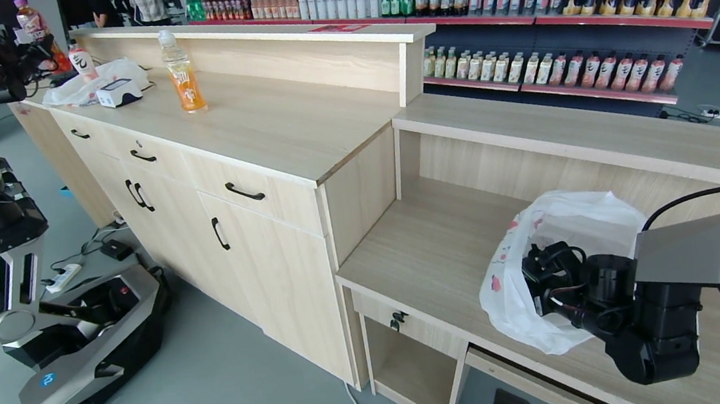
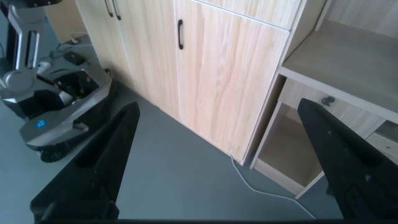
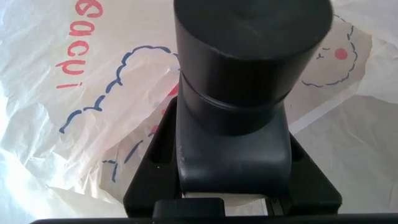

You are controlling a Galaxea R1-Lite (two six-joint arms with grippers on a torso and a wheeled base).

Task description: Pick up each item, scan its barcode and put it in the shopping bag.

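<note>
My right gripper (image 1: 546, 286) sits at the mouth of the white shopping bag (image 1: 564, 234) on the lower desk, shut on a black item whose body hides the fingers. The bag's printed plastic (image 3: 93, 99) lies right behind the item. An orange drink bottle (image 1: 183, 73) stands upright on the higher counter, far to the left of that gripper. My left gripper (image 2: 217, 168) hangs open over the grey floor beside the cabinet doors, with nothing between its fingers (image 2: 93, 168).
At the counter's far left end lie a crumpled white bag (image 1: 86, 83), a small white device (image 1: 119, 92) and a pink-labelled bottle (image 1: 81, 60). Another robot (image 1: 73, 339) stands on the floor at left. Shelves of bottles (image 1: 513, 5) line the back wall.
</note>
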